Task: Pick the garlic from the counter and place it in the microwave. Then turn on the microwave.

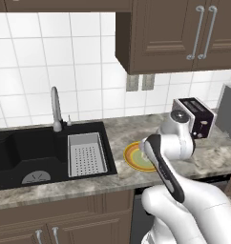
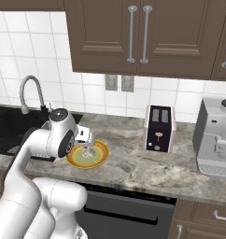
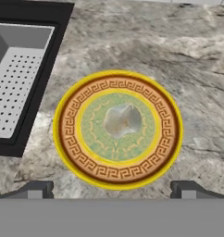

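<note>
Fingertips (image 3: pixel 35 190) of the wide-open, empty gripper (image 3: pixel 112 192) hang above the plate (image 3: pixel 70 134), where the garlic (image 3: pixel 123 121) sits centred, on the counter (image 3: pixel 178 55) beside the sink (image 3: pixel 21 28).

White square wall tiles (image 1: pixel 84 66) cover the kitchen's back wall, with two grey outlets (image 2: pixel 119 83) set in them. Dark brown upper cabinets (image 2: pixel 143 37) hang above — long silver bar handles (image 2: pixel 137 33) on the doors. Matching brown lower cabinets (image 1: pixel 65 219) stand below. The lighting is even and soft.
</note>
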### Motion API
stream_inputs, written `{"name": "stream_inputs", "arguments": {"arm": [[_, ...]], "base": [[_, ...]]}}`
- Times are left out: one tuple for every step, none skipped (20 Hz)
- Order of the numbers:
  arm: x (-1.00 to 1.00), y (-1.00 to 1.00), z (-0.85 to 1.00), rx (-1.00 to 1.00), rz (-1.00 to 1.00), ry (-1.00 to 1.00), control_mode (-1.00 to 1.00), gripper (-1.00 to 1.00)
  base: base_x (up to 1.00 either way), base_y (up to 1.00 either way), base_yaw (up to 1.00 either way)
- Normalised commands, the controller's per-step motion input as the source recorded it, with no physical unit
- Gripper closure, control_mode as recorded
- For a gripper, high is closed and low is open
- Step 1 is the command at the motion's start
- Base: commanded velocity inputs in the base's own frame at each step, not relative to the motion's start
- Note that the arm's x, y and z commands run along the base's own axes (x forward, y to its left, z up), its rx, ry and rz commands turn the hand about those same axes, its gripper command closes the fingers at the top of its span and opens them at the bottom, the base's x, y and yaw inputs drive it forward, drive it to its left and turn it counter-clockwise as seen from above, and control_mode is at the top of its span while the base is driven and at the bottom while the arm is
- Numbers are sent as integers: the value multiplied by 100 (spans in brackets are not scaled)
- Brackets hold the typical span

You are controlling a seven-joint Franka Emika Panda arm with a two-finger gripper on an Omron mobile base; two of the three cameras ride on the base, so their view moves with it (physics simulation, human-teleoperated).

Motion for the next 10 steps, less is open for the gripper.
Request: {"name": "stream_inputs", "arguments": {"arm": [[11, 0, -20, 0, 0, 0, -100, -100], [11, 0, -19, 0, 0, 0, -100, -100], [16, 0, -19, 0, 0, 0, -100, -100], [18, 0, -16, 0, 0, 0, -100, -100], [19, 0, -15, 0, 0, 0, -100, -100], [17, 0, -15, 0, 0, 0, -100, -100], [15, 0, -15, 0, 0, 0, -100, -100], [15, 0, -14, 0, 0, 0, -100, -100], [16, 0, -14, 0, 0, 0, -100, -100], [14, 0, -14, 0, 0, 0, -100, -100]], "base": [[0, 0, 0], [0, 0, 0], [0, 0, 0], [0, 0, 0], [0, 0, 0], [0, 0, 0], [0, 0, 0], [0, 0, 0], [0, 0, 0], [0, 0, 0]]}}
